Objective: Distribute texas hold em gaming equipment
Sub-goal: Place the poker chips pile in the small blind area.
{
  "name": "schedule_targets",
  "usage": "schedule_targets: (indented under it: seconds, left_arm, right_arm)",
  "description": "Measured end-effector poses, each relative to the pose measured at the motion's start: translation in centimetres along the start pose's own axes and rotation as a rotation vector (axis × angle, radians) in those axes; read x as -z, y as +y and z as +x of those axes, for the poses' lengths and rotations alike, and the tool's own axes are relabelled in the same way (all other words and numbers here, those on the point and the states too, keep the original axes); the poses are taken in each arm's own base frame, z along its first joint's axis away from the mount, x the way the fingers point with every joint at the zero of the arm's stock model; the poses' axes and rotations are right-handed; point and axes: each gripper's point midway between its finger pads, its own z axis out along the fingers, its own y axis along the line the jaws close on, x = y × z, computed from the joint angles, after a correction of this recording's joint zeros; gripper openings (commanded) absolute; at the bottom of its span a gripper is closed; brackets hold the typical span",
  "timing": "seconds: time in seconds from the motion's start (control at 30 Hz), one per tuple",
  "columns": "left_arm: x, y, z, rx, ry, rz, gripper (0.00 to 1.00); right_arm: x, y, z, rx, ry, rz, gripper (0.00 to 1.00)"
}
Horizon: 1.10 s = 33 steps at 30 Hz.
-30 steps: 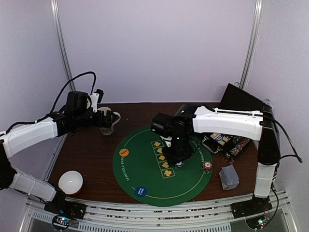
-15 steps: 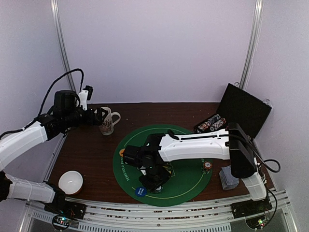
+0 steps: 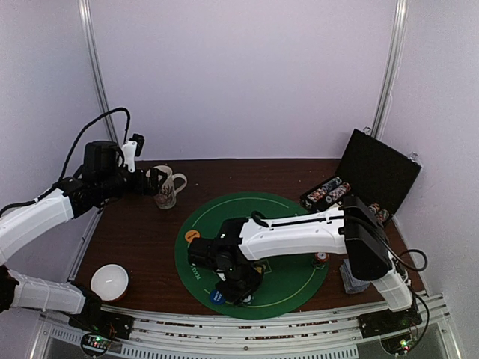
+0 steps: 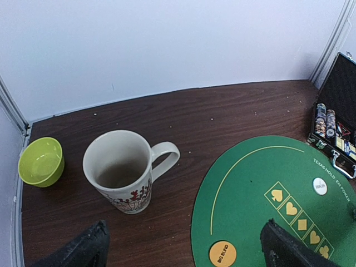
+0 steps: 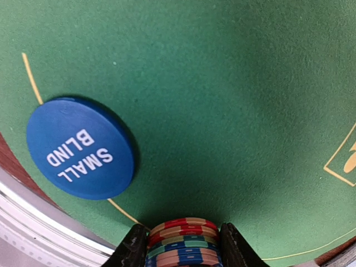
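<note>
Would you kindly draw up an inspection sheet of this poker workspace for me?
Surface: brown table, round green mat.
Job's things: blue small-blind button, orange big-blind button, white dealer button, chip stack, loose chips, open chip case, card deck.
Clutter: mug, green bowl, white bowl.
End effectors: left end effector open, empty; right end effector shut on chip stack.
Cables: black cable loops above left arm.
Surroundings: white walls, metal posts.

Patterned mug (upright) stands near a green bowl, white bowl well apart.
</note>
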Motion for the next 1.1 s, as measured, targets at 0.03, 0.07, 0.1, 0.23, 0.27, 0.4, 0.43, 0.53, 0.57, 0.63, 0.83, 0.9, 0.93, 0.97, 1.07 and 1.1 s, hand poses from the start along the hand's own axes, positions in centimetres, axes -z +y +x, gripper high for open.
schedule_targets:
  seconds: [0.03,0.07,0.1,0.23,0.27,0.4,0.43,0.53,0.57,0.63,0.83,0.9,0.93,0.97,1.07,1.1]
  left_arm:
    - [0.0,0.0,0.0,0.0,0.001,0.0,0.98]
    - [0.0,0.0,0.0,0.0,0.0,0.0,0.98]
    - [0.0,0.0,0.0,0.0,0.001,0.0,0.98]
    - [0.0,0.0,0.0,0.0,0.001,0.0,0.98]
    - [0.0,0.0,0.0,0.0,0.001,0.0,0.98]
    - [0.0,0.0,0.0,0.0,0.001,0.0,0.98]
    - [0.0,0.0,0.0,0.0,0.001,-0.001,0.98]
    - [0.0,0.0,0.0,0.0,0.001,-0.001,0.98]
    - [0.0,0.0,0.0,0.0,0.002,0.0,0.98]
    - [0.0,0.0,0.1,0.0,0.002,0.0,0.98]
    - [-0.1,0.0,0.1,-0.002,0.003,-0.001,0.98]
    - [-0.1,0.0,0.1,-0.005,0.003,-0.001,0.98]
    - [-0.1,0.0,0.1,-0.007,0.003,-0.001,0.98]
    - [-0.1,0.0,0.1,-0.007,0.003,-0.001,0.98]
    - [-0.1,0.0,0.1,-0.008,0.003,-0.001,0.98]
    - [-0.1,0.0,0.1,-0.009,0.003,-0.001,0.98]
  right_arm:
    - [-0.1,-0.1,0.0,0.002,0.004,0.004,0.0]
    - [-0.2,-0.1,0.1,0.005,0.006,0.007,0.0]
    - [-0.3,-0.2,0.1,0.006,0.008,0.011,0.0]
    - [-0.2,-0.2,-0.6,0.016,-0.005,0.027,0.0]
    - [-0.3,-0.3,-0.8,0.018,-0.007,0.03,0.0]
    - [-0.3,-0.3,-1.0,0.029,0.0,0.041,0.2]
    - [-0.3,-0.3,-1.0,0.03,0.0,0.042,0.25]
    - [-0.3,-0.4,-1.0,0.036,-0.001,0.044,0.36]
    - [-0.3,-0.4,-1.0,0.037,-0.002,0.044,0.38]
    - [-0.3,-0.4,-1.0,0.04,-0.002,0.045,0.39]
    - [-0.3,-0.5,-1.2,0.048,-0.003,0.049,0.48]
    - [-0.3,-0.5,-1.4,0.049,-0.008,0.052,0.51]
    - [-0.3,-0.6,-1.5,0.049,-0.013,0.058,0.55]
    - [-0.2,-0.6,-1.6,0.048,-0.015,0.059,0.57]
    - [-0.1,-0.9,-2.2,0.044,-0.032,0.069,0.63]
    - [0.0,-1.0,-2.4,0.041,-0.037,0.071,0.66]
